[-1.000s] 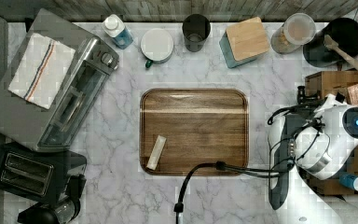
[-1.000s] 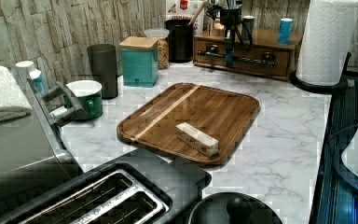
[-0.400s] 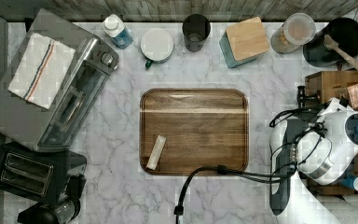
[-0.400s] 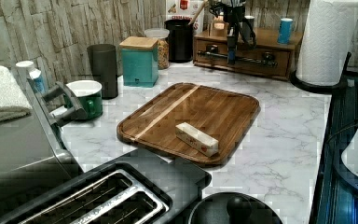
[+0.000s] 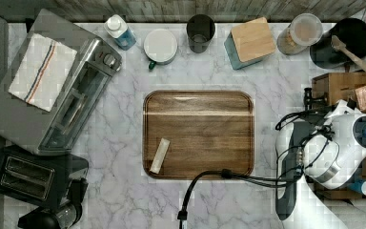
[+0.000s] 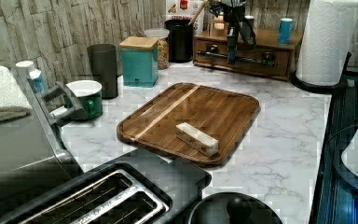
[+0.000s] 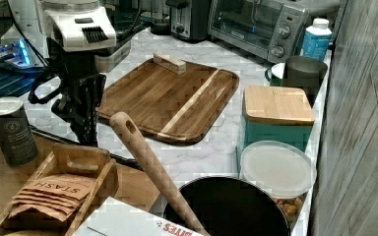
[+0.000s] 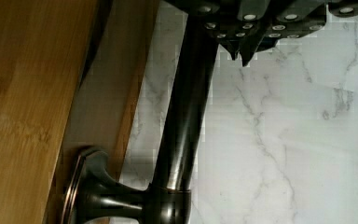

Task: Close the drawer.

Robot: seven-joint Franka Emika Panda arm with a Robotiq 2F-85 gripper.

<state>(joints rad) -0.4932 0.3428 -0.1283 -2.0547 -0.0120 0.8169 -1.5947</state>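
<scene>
Even, soft indoor light throughout; blocky compression artefacts blur all 4 views. Pale glare streaks the wooden tray point(image 5: 198, 132) toward 12 o'clock. Shadows stay faint.

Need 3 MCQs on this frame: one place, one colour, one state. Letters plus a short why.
1. In the top view, where on the wooden tray does the small pale block lie?
A. near its lower-left corner
B. dead centre
C. near its upper-right corner

2. What colour is the body of the box with the wooden lid?
A. red
B. teal
C. white

3. How does the tall dark cup by the back wall stand?
A. on its side
B. upside down
C. upright, mouth open

Answers:
1 A: the block sits by the lower-left corner of the tray in the top view.
2 B: the box has teal sides under its pale wood lid.
3 C: the cup shows its open mouth from above and stands upright in the left view.
</scene>
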